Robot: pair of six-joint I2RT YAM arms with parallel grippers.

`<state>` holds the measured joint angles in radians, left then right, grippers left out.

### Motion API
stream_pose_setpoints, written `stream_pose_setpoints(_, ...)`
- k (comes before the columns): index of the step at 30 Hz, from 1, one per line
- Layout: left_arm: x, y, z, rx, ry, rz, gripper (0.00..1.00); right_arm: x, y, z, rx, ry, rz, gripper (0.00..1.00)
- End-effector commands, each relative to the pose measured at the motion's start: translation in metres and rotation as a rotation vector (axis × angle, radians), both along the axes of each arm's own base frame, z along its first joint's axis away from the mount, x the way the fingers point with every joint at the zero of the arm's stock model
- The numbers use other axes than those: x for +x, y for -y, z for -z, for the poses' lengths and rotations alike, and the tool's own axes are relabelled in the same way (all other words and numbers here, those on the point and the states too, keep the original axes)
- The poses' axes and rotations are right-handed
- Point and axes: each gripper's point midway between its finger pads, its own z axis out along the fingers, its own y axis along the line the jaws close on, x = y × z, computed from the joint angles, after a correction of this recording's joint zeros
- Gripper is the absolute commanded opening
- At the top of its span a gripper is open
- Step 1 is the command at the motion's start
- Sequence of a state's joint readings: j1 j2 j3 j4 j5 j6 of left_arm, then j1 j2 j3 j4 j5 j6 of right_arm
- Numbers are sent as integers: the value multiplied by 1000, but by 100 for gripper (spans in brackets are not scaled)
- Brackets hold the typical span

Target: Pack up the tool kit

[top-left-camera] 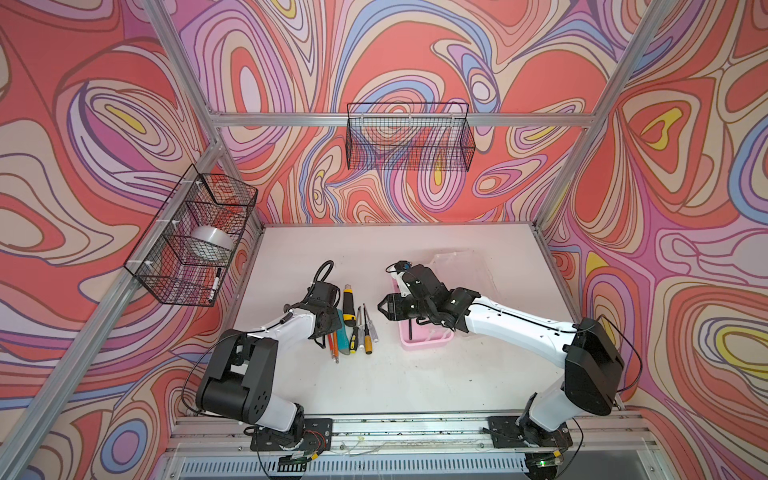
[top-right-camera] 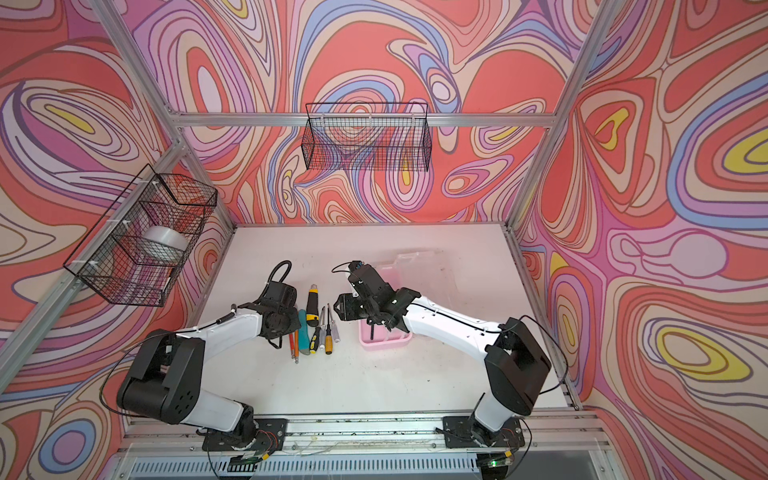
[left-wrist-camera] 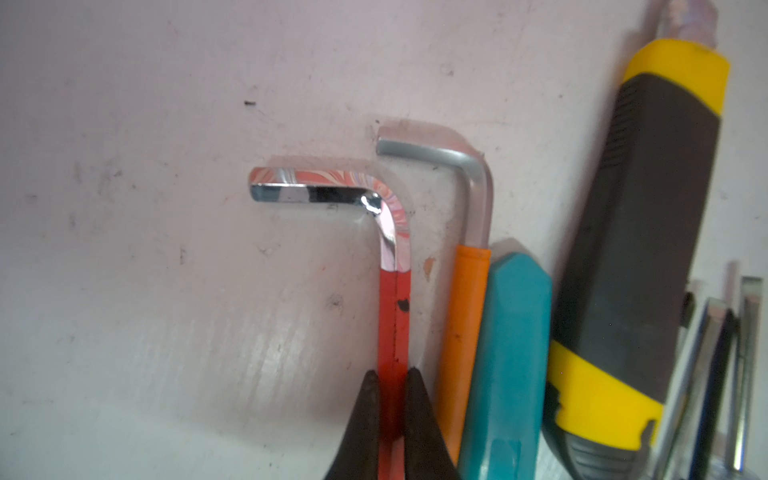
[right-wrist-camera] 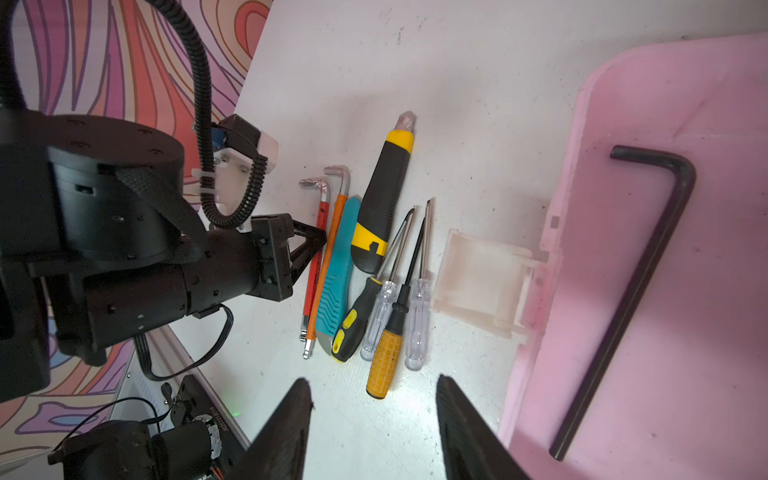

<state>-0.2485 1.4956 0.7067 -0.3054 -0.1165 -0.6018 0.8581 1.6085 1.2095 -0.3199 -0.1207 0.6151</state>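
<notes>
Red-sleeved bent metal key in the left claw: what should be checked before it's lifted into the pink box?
1. Left gripper shut on the red-sleeved L-shaped hex key: ok.
2. Orange-sleeved hex key outside the fingers: ok.
3. Pink plastic case base uncovered, clear lid lying open: ok.
4. Free floor beside the black hex key inside: ok.
5. Right gripper clear of the route: probably not ok; it hangs open between that key and the case.

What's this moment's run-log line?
left gripper: shut on red hex key | right gripper: open, empty | black hex key: in pink base
</notes>
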Motion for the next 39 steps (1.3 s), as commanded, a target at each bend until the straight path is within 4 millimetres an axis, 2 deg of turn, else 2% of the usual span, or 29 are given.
stream_pose_setpoints(1, -3, -6, -6, 27, -14, -6, 0, 3, 2, 1, 0, 12, 15, 51)
stream_pose_setpoints(4, -4, -7, -20, 29, 7, -4, 0, 3, 4, -1, -3, 22, 25, 51)
stream_pose_setpoints(8, -4, -5, -52, 1, 69, 1, 0, 4, 7, -5, -4, 35, 38, 51)
stream_pose_setpoints(13, -2, 22, -104, -147, 199, 26, 0, 9, 16, -15, -14, 73, 78, 51)
stream_pose_setpoints(16, 3, 54, -138, -223, 295, 71, 0, 13, 27, -24, -17, 104, 127, 51)
stream_pose_setpoints(18, 8, 85, -158, -276, 348, 119, 0, 15, 34, -30, -15, 125, 153, 51)
stream_pose_setpoints(22, 19, 147, -180, -347, 389, 231, 0, 20, 50, -36, -23, 143, 207, 52)
stream_pose_setpoints(27, 37, 217, -174, -507, 362, 308, 0, 21, 73, -45, -49, 177, 250, 52)
stream_pose_setpoints(30, 39, 245, -164, -533, 340, 324, 0, 22, 87, -51, -59, 198, 280, 52)
stream_pose_setpoints(33, 41, 264, -147, -542, 312, 318, 0, 24, 103, -56, -64, 209, 310, 53)
stream_pose_setpoints(39, 46, 284, -118, -520, 255, 314, 0, 26, 126, -56, -65, 214, 349, 53)
